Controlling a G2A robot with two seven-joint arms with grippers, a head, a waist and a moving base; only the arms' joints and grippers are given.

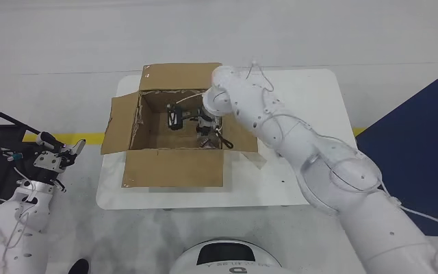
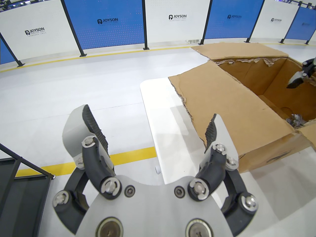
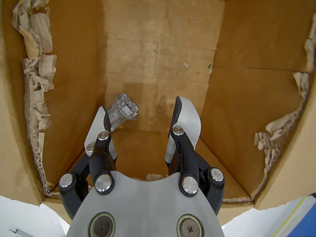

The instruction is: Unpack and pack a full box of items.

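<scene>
An open brown cardboard box [image 1: 174,168] stands on the white table [image 1: 301,96]. My right gripper [image 1: 205,129] hangs down inside it, open [image 3: 142,110], with nothing between its fingers. One silver ribbed metal part [image 3: 123,110] lies tilted on the box floor [image 3: 158,57], right beside one fingertip and partly hidden behind it. From the left wrist view the same part [image 2: 295,120] peeks over the box wall [image 2: 234,114], with the right gripper [image 2: 300,76] above it. My left gripper [image 2: 150,122] is open and empty, held off the table's left end [image 1: 68,149].
Torn paper lining [image 3: 37,75] hangs along the box's inner walls. The box flaps [image 1: 116,123] are folded outward. A yellow floor line [image 2: 133,154] runs under the table's end, and a black frame [image 2: 22,173] stands near the left arm. Fence panels [image 2: 172,18] ring the room.
</scene>
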